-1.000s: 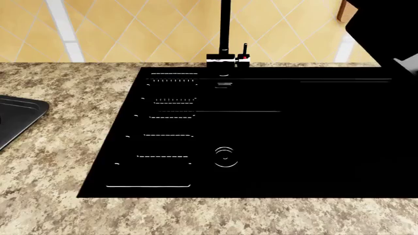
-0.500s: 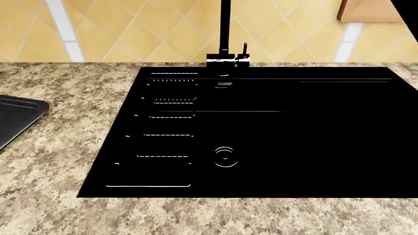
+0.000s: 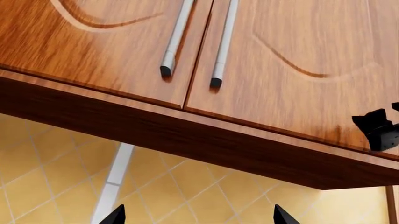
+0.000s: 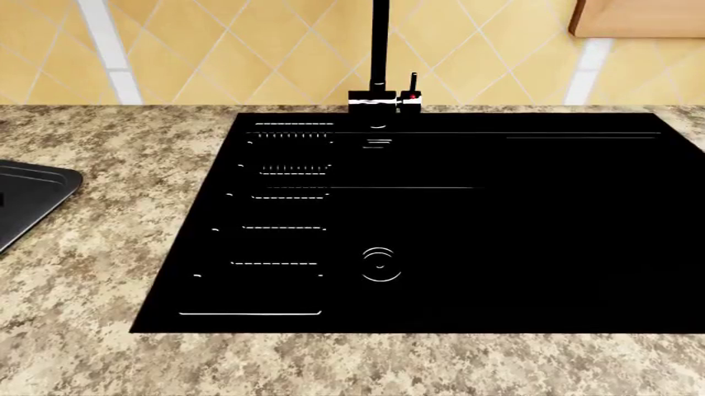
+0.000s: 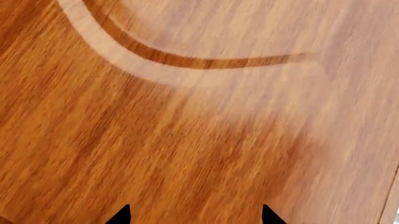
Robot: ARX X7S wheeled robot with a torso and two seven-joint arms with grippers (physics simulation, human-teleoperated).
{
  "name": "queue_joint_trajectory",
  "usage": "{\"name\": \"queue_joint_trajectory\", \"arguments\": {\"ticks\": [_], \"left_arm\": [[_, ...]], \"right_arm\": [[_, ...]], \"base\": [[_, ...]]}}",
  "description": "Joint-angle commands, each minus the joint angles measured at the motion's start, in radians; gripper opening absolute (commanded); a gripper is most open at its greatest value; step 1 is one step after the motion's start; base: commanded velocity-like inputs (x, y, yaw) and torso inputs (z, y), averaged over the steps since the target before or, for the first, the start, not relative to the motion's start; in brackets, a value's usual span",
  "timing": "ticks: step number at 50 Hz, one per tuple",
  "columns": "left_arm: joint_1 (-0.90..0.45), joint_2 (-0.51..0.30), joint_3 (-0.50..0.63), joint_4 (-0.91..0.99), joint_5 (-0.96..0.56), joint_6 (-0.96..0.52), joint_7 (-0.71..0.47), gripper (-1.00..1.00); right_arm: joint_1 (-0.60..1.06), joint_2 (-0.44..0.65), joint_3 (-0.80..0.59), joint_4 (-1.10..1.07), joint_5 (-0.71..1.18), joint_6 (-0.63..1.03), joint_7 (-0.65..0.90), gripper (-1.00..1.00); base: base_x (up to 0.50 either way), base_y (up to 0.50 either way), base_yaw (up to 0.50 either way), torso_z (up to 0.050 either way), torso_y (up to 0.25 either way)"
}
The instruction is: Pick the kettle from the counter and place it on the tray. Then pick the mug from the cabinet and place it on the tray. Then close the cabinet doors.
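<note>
The right arm has left the head view; both shut cabinet doors face spread left fingers and right fingers.

Speckled granite counter, black inset sink filling the middle, dark faucet rising behind it; tray corner at left edge; tiled wall beyond

the black robot arm is gone from the head view's upper right, baring the brown wooden cabinet corner.
</note>
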Motion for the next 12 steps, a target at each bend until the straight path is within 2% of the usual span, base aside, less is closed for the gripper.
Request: {"name": "queue_joint_trajectory", "arguments": {"ticks": [1, 12], "left_arm": [[0.003, 0.003, -0.003, 0.002, 0.002, -0.004, -0.003, 1.0], [0.0, 0.018, -0.011, 0.004, -0.003, -0.024, -0.007, 1.0]], "right_arm": [[0.007, 0.06, 0.052, -0.098, 0.031, 0.02, 0.042, 1.0], [-0.033, 0.251, 0.178, -0.479, 0.166, 0.055, 0.204, 1.0]], "base": [[0.0, 0.0, 0.0, 0.0, 0.0], [0.0, 0.0, 0.0, 0.0, 0.0]]}}
